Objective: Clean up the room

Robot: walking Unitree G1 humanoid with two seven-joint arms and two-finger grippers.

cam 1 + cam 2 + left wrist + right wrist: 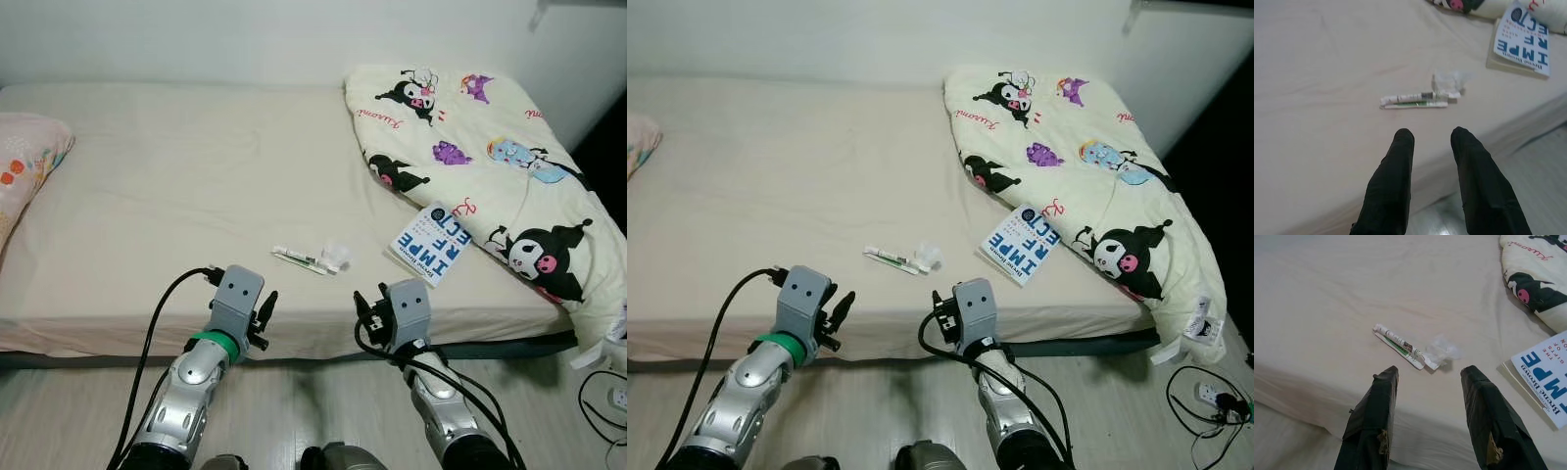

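Left eye view, a thin white wrapper (299, 258) with green print and a crumpled clear plastic scrap (336, 256) were seen near the bed's (176, 196) front edge, left tool (1432, 139) and right tool (1430, 377) held spread and empty just short of them, a blue-lettered book (432, 242) lay beside the cartoon-printed quilt (490, 147).

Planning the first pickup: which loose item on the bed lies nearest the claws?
The thin white-and-green wrapper with crumpled clear plastic; the white book with blue lettering lies farther right, by the cartoon-print quilt.
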